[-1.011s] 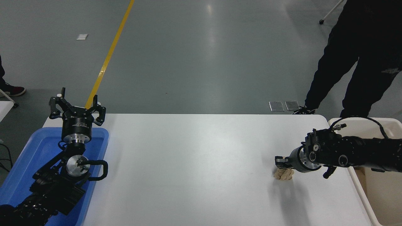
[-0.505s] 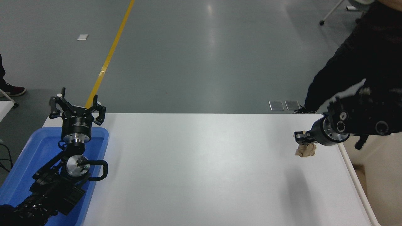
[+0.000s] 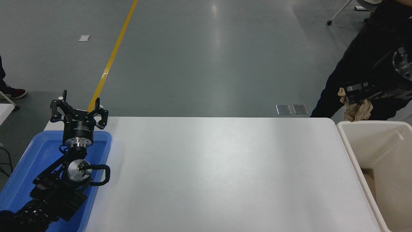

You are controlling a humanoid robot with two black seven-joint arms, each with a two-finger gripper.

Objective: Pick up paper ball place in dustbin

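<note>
1. At the far left, a dark shoe (image 3: 13, 92) of a person stands on the grey floor (image 3: 206, 54), and a yellow line (image 3: 111, 58) runs across that floor toward the table's far left corner.
2. The blue tray (image 3: 30, 154) sits at the white table's (image 3: 206, 174) left end. The left arm is parked over it, and the left gripper (image 3: 78, 111) points away from the camera with its fingers spread apart, grasping nothing.
3. The table's middle shows bare white surface, with its far edge straight and its far right corner rounded. Two small grey plates (image 3: 291, 109) lie on the floor beyond that edge.
4. The dustbin (image 3: 349, 146) stands just beside the table's right edge, its cream rim level with the tabletop and its interior open upward.
5. The right gripper (image 3: 355, 96) is raised at the upper right, clenched on the paper ball (image 3: 355, 109). The ball hangs under the fingers, above the dustbin's far rim and clear of it.
6. Behind the gripper stands a person in dark clothing (image 3: 363, 51), close to the dustbin's far side.
</note>
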